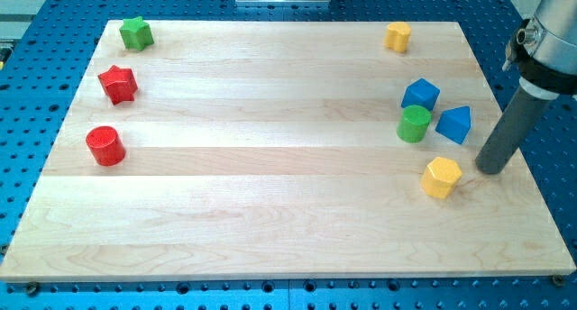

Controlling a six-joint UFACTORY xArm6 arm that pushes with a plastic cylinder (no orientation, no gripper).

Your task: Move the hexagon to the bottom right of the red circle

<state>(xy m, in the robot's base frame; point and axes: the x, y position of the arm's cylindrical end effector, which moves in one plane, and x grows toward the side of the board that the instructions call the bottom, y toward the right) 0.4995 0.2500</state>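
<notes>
A yellow hexagon (441,177) lies on the wooden board (270,229) at the view's lower right. A red circle (105,146) lies far across the board at the view's left. My tip (489,169) rests on the board just to the right of the yellow hexagon, with a small gap between them. The dark rod rises from the tip up and to the right, out of the view.
A green cylinder (414,123), a blue cube (420,95) and a blue triangular block (454,123) cluster just above the hexagon. A second yellow block (397,37) sits at the top right. A red star (117,83) and a green star (136,32) sit at the upper left.
</notes>
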